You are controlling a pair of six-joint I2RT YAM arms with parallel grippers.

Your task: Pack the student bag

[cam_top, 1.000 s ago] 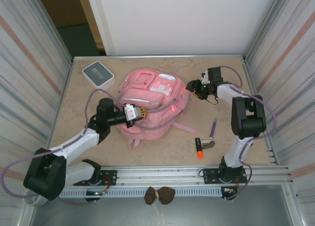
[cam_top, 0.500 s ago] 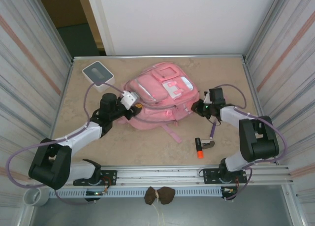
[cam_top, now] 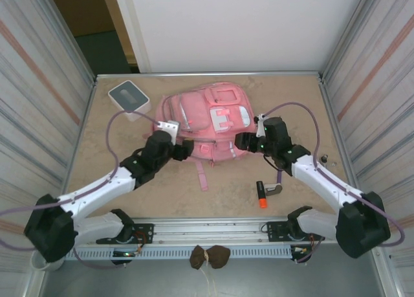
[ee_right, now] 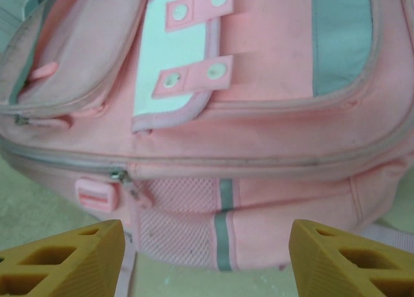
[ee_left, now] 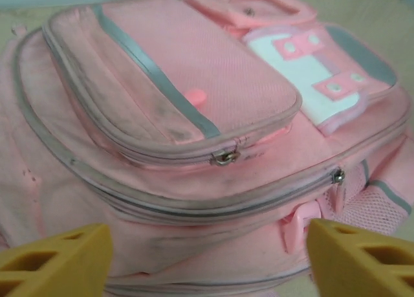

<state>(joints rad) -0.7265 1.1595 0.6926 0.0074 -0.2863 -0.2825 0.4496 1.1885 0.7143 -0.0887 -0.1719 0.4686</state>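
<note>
The large pink fabric backpack (cam_top: 210,122) lies flat, pockets up, in the middle of the beige stone-patterned bench (cam_top: 226,193), zips shut. The left fingers (ee_left: 55,261) and right fingers (ee_right: 61,255) stand wide apart at its near edge, holding nothing. Opening likely comes first: one side pins the fabric beside the main zip's small metal pull (ee_left: 336,175), while the other pinches it squarely and draws along the track.

The backpack (ee_left: 194,116) runs past the left wrist view's edges; the yellow fingertips (ee_left: 58,261) are cut off below. The grey thing (cam_top: 275,189) by the orange marker (cam_top: 261,197) is too small to tell.
</note>
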